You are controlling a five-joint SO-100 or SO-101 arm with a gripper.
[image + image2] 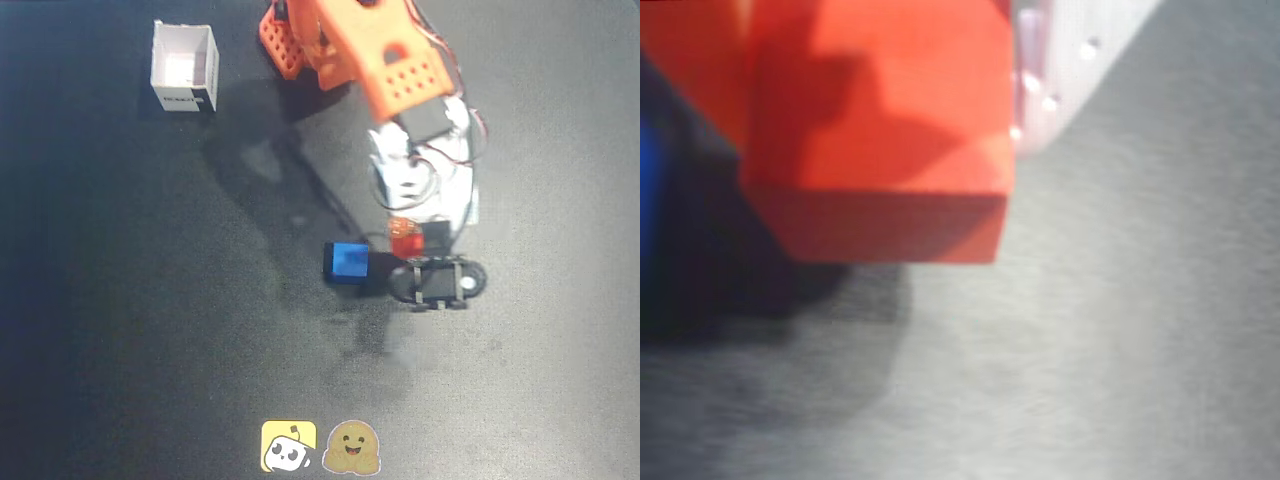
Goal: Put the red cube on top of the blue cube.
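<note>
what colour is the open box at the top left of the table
White, with a dark band along its lower edge; the open box shows best in the overhead view.

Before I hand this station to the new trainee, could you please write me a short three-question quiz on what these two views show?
1. True or false: in the overhead view the red cube already sits on top of the blue cube.
2. Multiple choice: in the overhead view the white box lies A) at the upper left, B) at the lower right, C) touching the blue cube.
3. Fill in: the large block filling the wrist view is coloured ____.

Key: 1. False, it is beside it, to its right, at the gripper. 2. A. 3. Red.
</note>
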